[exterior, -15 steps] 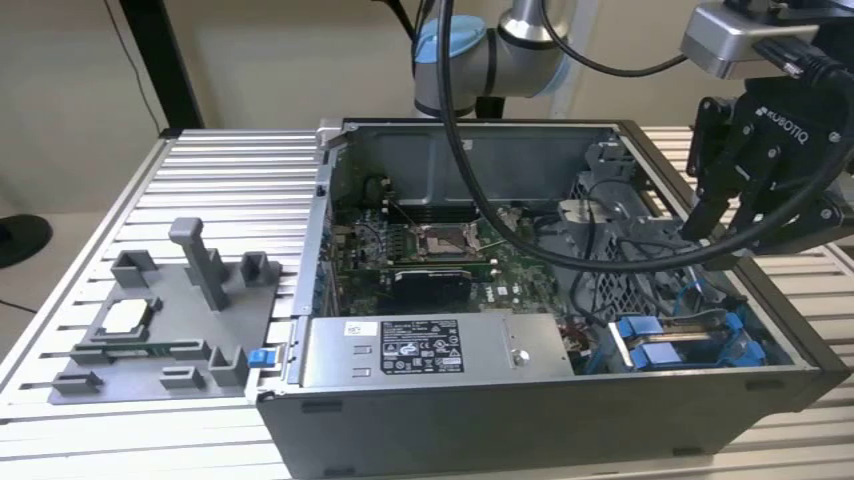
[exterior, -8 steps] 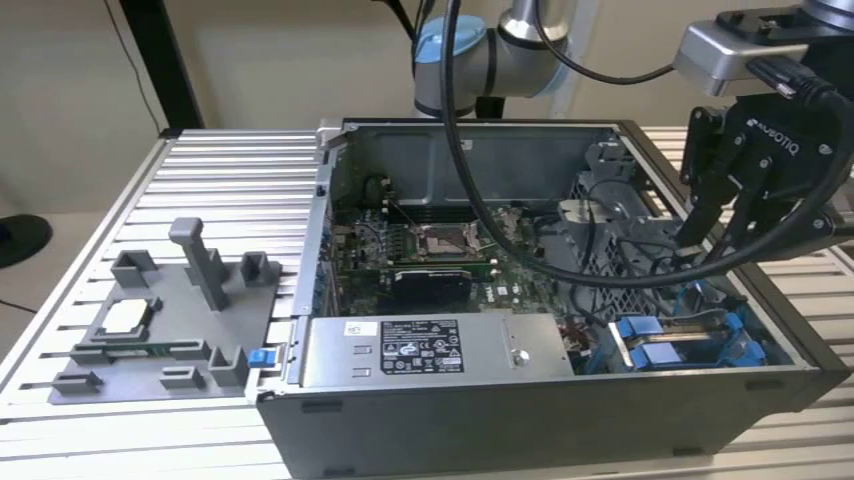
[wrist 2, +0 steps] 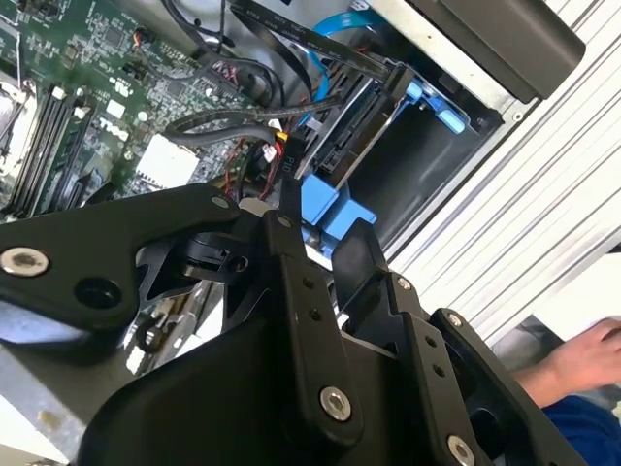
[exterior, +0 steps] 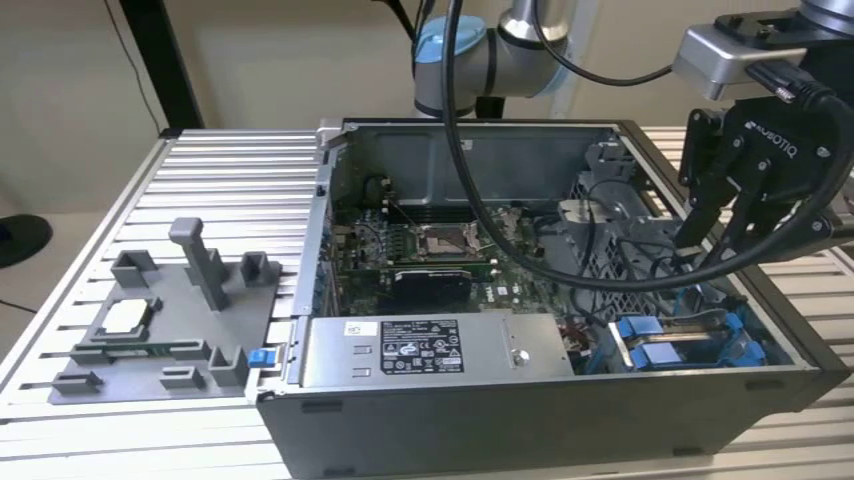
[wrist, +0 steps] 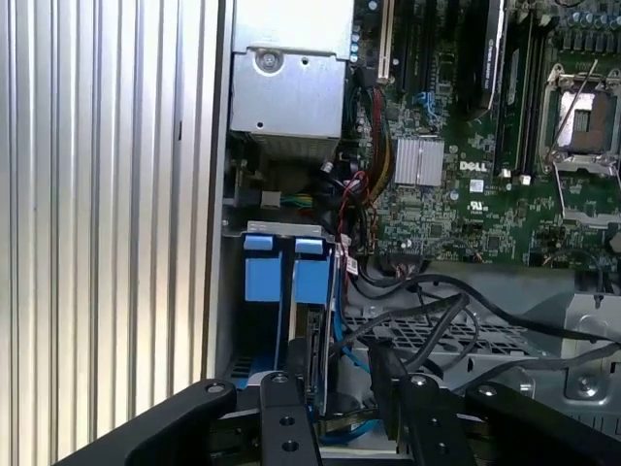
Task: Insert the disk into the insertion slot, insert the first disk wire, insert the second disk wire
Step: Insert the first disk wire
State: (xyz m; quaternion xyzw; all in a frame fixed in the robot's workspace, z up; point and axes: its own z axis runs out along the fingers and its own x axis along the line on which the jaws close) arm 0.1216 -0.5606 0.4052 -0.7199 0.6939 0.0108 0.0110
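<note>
Slats of aluminium made up the table [exterior: 200, 170], which carried an open grey computer case [exterior: 534, 430], with a grey plastic tray [exterior: 160, 330] of moulded holders lying beside it on the exterior view's left. Inside the case a labelled power box [exterior: 414, 350] sat against the near wall, and the green circuit board [exterior: 427, 250] lay behind it on the case floor. At the corner on the exterior view's right was the slot [wrist 2: 432, 170], a dark bay with blue clips [wrist: 267, 272]. The disk [wrist 2: 354, 136] stood inside it in its blue frame [wrist 2: 432, 102], with dark wires bunched close to its end; whether any was plugged in could not be told. The gripper [wrist 2: 318, 233] hung just above the bay, over the disk, its two black fingers [wrist: 281, 408] parted, the blue clips showing through the gap. A person's hand [wrist 2: 582, 359] lay near the table's edge, well apart from the gripper
</note>
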